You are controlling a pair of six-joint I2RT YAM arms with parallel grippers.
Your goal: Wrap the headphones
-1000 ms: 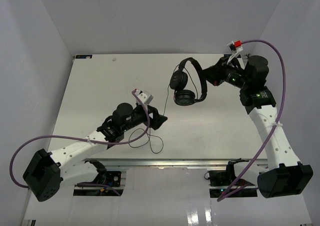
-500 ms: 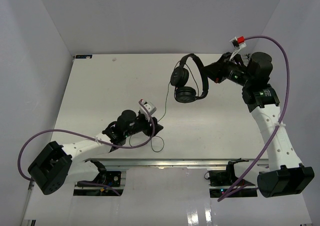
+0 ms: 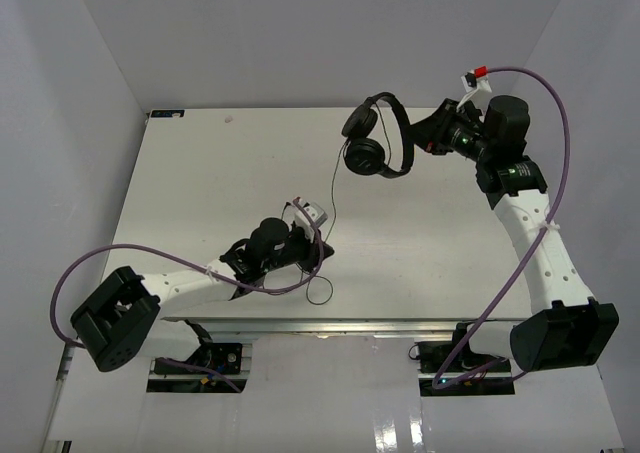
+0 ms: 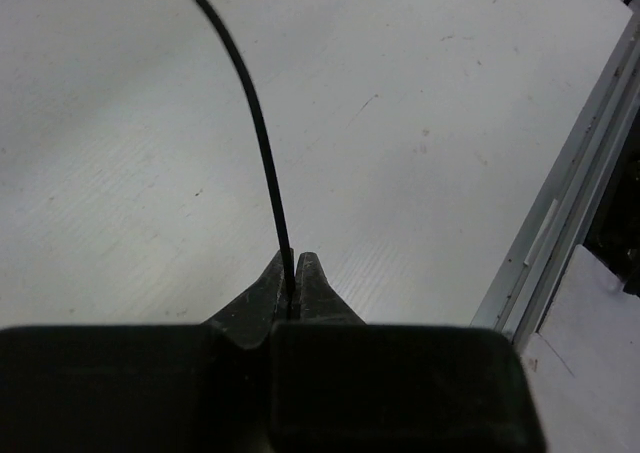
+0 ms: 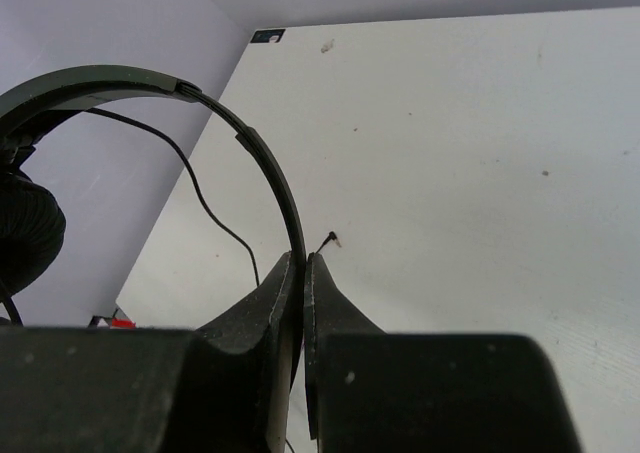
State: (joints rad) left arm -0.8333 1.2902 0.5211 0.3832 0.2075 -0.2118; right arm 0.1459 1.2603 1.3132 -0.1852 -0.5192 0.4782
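Observation:
The black headphones (image 3: 378, 133) hang in the air at the back right, held by the headband (image 5: 262, 158) in my shut right gripper (image 5: 303, 263) (image 3: 420, 145). Both earcups (image 3: 364, 156) dangle to the left of that gripper. A thin black cord (image 3: 332, 198) runs down from them to my left gripper (image 3: 318, 251) near the front of the table. In the left wrist view that gripper (image 4: 296, 269) is shut on the cord (image 4: 255, 123), which rises away from the fingertips. A loop of cord (image 3: 318, 291) lies on the table by the front edge. The plug (image 5: 332, 239) shows in the right wrist view.
The white table (image 3: 200, 183) has a metal rail (image 4: 560, 223) along its near edge, on the near side of my left gripper. Purple robot cables (image 3: 560, 133) arc beside both arms. Grey walls enclose the back and sides.
My left gripper moved right toward the cord and shut on it. My right gripper moved the headphones further back.

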